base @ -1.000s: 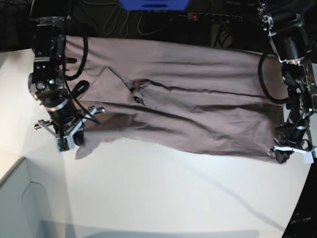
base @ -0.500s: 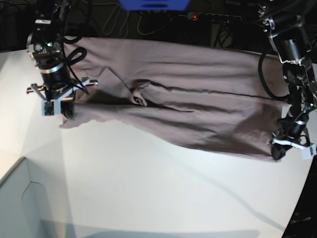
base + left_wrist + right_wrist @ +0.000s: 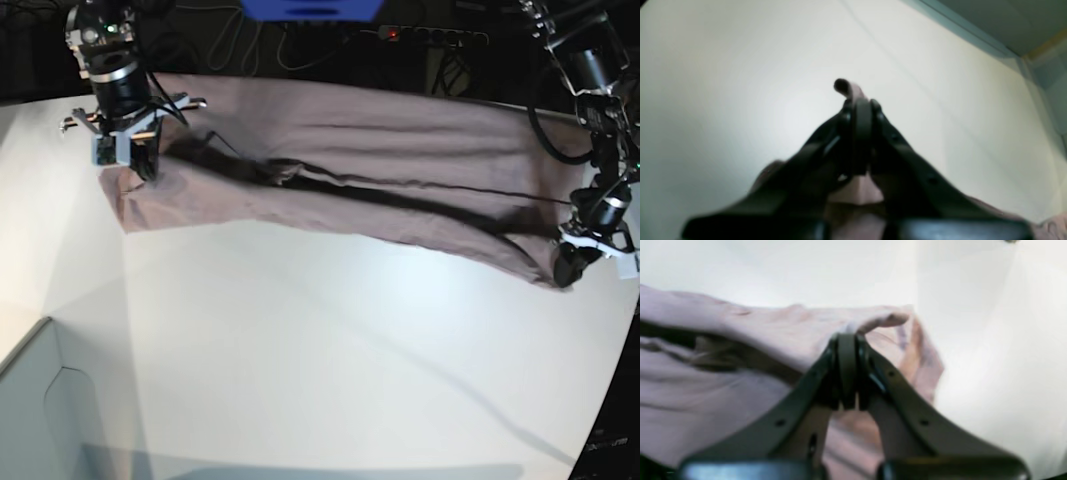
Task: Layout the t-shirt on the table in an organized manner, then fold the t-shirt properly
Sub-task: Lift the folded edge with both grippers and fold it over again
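Observation:
The mauve t-shirt (image 3: 400,150) lies as a long creased band across the far part of the white table (image 3: 330,350). My right gripper (image 3: 135,160) stands at the band's left end in the base view, shut on the cloth's edge. In the right wrist view the right gripper (image 3: 846,340) pinches a fold of the t-shirt (image 3: 740,340). My left gripper (image 3: 572,268) is at the band's right end, raised above the table and shut on the hem. In the left wrist view a small nub of t-shirt (image 3: 851,89) pokes out past the closed left gripper (image 3: 862,106).
A pale grey box corner (image 3: 50,410) sits at the near left of the table. Beyond the far edge are a blue object (image 3: 310,8), a power strip (image 3: 430,35) and cables in the dark. The table's curved edge (image 3: 600,420) runs down the right.
Both grippers have moved toward the far edge with the cloth held. The right one travelled furthest, carrying the shirt's near edge back so the shirt now forms a narrower band.

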Robot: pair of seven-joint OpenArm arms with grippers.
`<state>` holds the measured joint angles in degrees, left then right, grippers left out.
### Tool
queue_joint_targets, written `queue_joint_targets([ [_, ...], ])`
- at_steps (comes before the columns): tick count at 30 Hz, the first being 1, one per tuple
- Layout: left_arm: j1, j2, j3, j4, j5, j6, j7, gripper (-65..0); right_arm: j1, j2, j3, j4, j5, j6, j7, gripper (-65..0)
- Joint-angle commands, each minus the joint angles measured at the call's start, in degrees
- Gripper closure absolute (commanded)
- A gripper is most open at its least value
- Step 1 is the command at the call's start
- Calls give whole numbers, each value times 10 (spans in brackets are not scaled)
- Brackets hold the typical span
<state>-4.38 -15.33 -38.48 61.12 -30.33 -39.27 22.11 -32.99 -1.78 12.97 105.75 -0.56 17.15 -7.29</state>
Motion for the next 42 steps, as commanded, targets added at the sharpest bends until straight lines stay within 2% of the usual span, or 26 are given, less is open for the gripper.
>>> queue_joint_targets([
  [1,-3,-11,-2,11,-11,-7,-12,-1,-10,2,3,14,5,0,21,0],
  [7,21,-11,-45,8,-11,-7,-11,-1,-25,2,3,-1,5,0,31,0],
  [17,50,-12,-46,8,-11,-7,-10,-1,-14,4,3,-31,4,0,32,0],
  [26,70,-12,-46,9,-11,-7,-7,-1,-10,4,34,-36,4,0,31,0],
  [39,95,-15,-47,11,-11,-7,-7,-1,-8,4,33,-56,4,0,31,0],
  [42,106,-15,-65,12,-11,-7,-6,-1,-3,4,34,-56,4,0,31,0],
])
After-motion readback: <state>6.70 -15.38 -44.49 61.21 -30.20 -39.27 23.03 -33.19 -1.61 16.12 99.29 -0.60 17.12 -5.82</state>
